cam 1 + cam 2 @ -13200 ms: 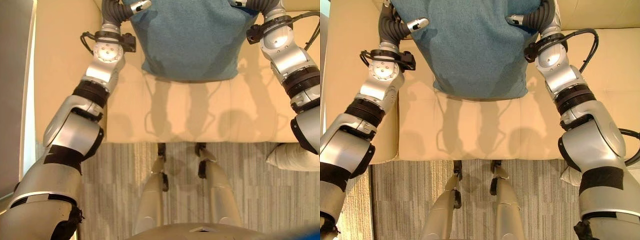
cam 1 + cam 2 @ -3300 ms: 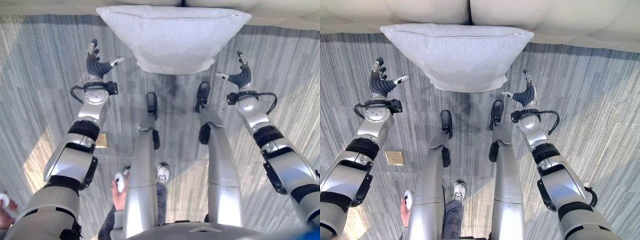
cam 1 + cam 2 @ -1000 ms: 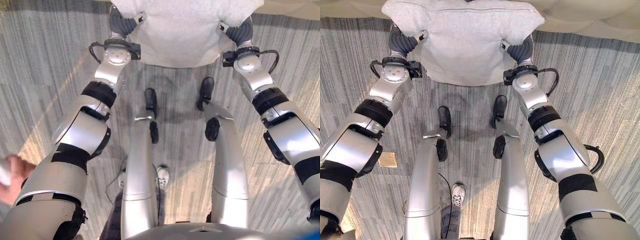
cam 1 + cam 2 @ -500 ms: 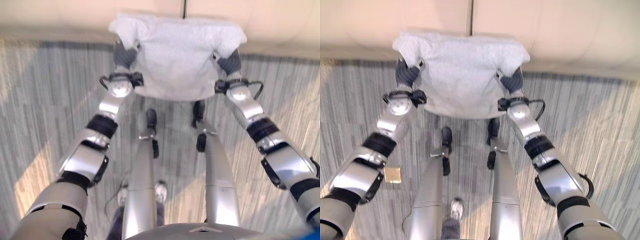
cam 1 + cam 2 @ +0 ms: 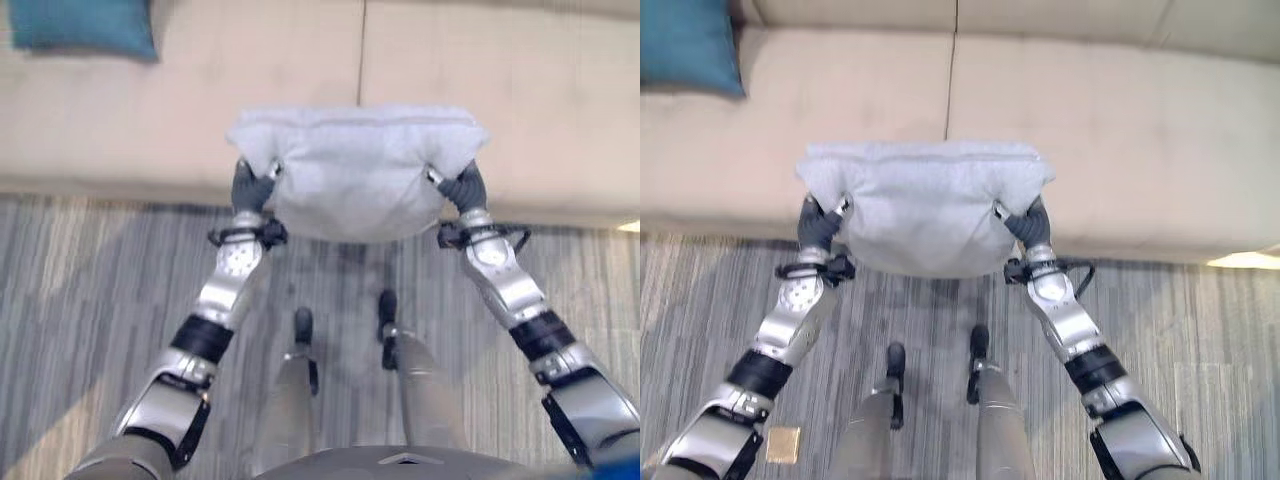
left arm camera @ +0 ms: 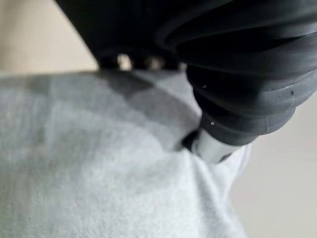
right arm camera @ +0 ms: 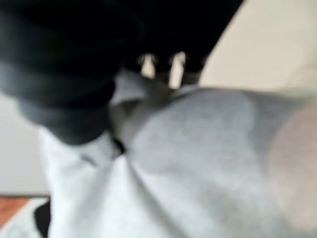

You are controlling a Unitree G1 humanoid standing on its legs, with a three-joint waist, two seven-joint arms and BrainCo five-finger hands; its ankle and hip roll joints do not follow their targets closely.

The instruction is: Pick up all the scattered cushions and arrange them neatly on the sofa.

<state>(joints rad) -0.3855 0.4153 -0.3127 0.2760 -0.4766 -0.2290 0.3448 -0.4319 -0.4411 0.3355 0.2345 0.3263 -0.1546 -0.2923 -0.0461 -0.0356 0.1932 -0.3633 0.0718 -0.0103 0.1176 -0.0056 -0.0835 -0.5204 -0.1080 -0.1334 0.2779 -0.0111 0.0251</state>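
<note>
A light grey cushion hangs in the air in front of the cream sofa, level with the seat's front edge. My left hand clamps its left side and my right hand its right side, thumbs pressed into the fabric and fingers behind it. In the left wrist view the thumb digs into the grey cushion. The right wrist view has the same cushion bunched under the dark cover. A teal cushion lies on the sofa's far left seat.
The sofa has two wide seat pads with a seam running behind the held cushion. Striped grey carpet lies in front of it. A small brass floor plate sits at the lower left.
Both hands have carried the grey cushion toward the sofa seat. The camera has tilted up, bringing the seat pads and the teal cushion into view.
</note>
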